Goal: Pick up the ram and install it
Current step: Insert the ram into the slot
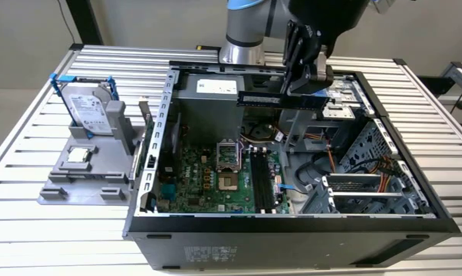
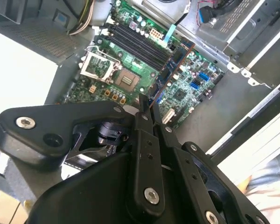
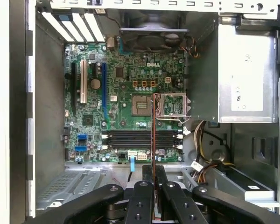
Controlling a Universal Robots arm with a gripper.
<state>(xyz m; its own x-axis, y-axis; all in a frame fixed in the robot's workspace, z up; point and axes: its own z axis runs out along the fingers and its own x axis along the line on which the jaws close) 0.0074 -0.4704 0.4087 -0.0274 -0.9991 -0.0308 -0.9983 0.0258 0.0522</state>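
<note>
The black metal fingers (image 3: 142, 198) of the gripper (image 1: 306, 91) are pressing together around the middle of the ram (image 1: 281, 100), a thin, long blue-green circuit-board stick with black chips, holding it level on its long edge. It is hanging above the green motherboard (image 1: 208, 184) and its black slots (image 1: 263, 179), apart from them, over the open dark metal computer case (image 1: 292, 223). A silver hard drive in a blue frame (image 1: 89, 109) is standing outside, towards the exterior view's left.
</note>
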